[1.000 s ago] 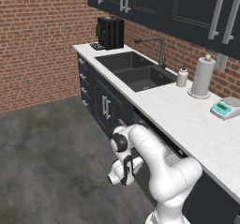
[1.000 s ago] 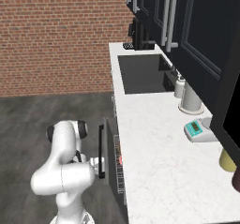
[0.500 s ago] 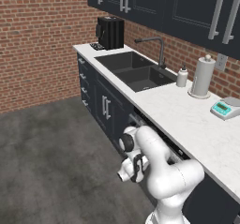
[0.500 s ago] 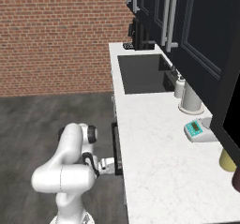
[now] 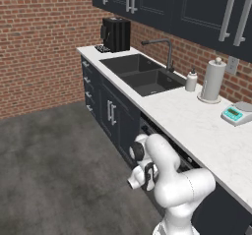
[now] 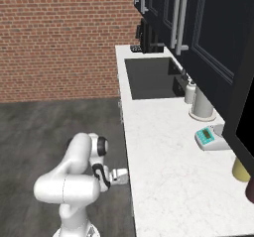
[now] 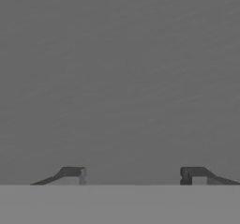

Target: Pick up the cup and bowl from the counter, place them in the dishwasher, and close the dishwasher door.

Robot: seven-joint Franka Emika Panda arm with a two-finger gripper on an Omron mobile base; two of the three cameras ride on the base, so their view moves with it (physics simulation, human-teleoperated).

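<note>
While the arm bends low against the navy cabinet fronts, its end effector (image 7: 132,174) stands open – the two fingertips well apart with nothing between them, facing a plain grey surface. The end effector (image 5: 139,179) sits just beside the dishwasher (image 5: 170,153), under the front edge of the worktop (image 5: 197,126). On the worktop, a sink (image 5: 140,73) lies toward the far end; a paper-towel roll (image 5: 212,80) and a small scale (image 5: 236,113) stand along the back edge.
</note>
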